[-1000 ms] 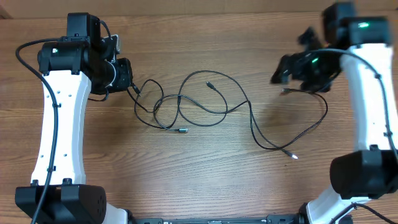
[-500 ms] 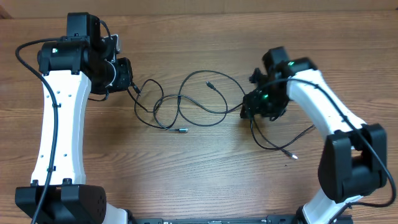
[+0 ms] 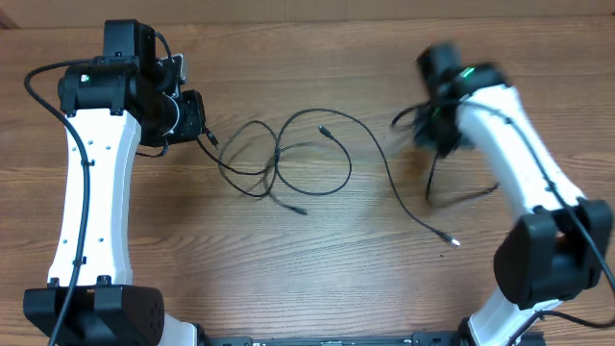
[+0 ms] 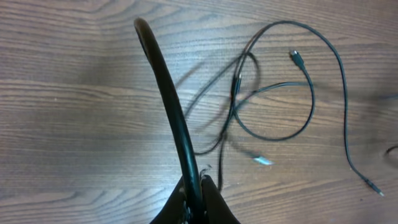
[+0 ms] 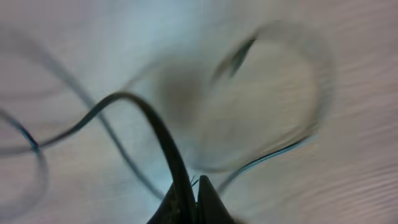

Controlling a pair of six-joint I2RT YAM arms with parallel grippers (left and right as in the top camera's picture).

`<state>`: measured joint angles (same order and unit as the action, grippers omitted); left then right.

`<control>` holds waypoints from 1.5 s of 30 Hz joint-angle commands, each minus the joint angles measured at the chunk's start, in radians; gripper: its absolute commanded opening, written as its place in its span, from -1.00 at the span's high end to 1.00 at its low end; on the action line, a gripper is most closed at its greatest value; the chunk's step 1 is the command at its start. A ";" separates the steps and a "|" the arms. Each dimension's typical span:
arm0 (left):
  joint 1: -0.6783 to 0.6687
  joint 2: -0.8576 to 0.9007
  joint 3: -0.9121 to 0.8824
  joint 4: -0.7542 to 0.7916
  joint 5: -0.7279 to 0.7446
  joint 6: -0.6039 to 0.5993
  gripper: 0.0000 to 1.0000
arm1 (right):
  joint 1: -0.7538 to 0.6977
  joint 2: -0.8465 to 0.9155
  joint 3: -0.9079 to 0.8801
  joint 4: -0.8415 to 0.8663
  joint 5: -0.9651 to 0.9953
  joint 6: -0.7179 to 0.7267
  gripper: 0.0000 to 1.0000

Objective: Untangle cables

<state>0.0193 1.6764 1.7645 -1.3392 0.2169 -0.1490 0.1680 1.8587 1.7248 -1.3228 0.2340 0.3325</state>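
Several thin black cables lie looped together on the wooden table between the arms. My left gripper is shut on one cable end at the tangle's left side. In the left wrist view that cable arches up from the shut left gripper, with the loops on the wood beyond. My right gripper, blurred by motion, is up at the right and shut on a cable that hangs down from it. The right wrist view is smeared: the right gripper pinches a black cable.
One long cable runs right and forward to a free plug end. Another loose plug lies in front of the loops. The white arm links stand at both sides. Bare wood lies toward the front edge.
My right gripper came down from the far right onto the cables, shut on one, and swung up and right with it. The loops shifted and tightened. The left arm stayed still.
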 commanded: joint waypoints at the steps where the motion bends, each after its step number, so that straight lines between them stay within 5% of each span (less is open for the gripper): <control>1: -0.003 -0.013 0.023 -0.005 0.012 0.023 0.91 | -0.087 -0.034 0.251 -0.047 0.091 0.057 0.93; 9: -0.003 -0.013 0.023 -0.022 -0.018 0.023 0.92 | -0.366 -0.034 0.572 -0.093 0.091 0.132 0.92; 19: -0.003 -0.013 0.023 -0.021 -0.018 0.023 0.91 | -0.627 -0.031 0.585 -0.150 0.060 0.343 0.93; 25: -0.003 -0.013 0.023 -0.021 -0.017 0.022 0.91 | -0.655 -0.031 0.585 -0.138 -0.004 0.339 0.92; 31: -0.003 -0.013 0.023 -0.018 -0.013 0.022 0.92 | -0.603 -0.015 0.585 -0.143 -0.199 0.125 0.92; 39: -0.003 -0.013 0.023 -0.022 -0.013 0.022 0.92 | -0.574 0.001 0.555 -0.159 -0.039 0.085 0.92; 41: -0.003 -0.013 0.023 -0.021 -0.013 0.022 0.92 | -0.577 0.001 0.546 -0.166 -0.018 0.085 0.71; 45: -0.003 -0.013 0.023 -0.015 0.005 0.023 0.91 | -0.583 0.001 0.530 -0.172 -0.015 0.085 -0.35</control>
<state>0.0193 1.6764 1.7645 -1.3613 0.2058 -0.1490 -0.4072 1.8507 2.2700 -1.4956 0.1818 0.4305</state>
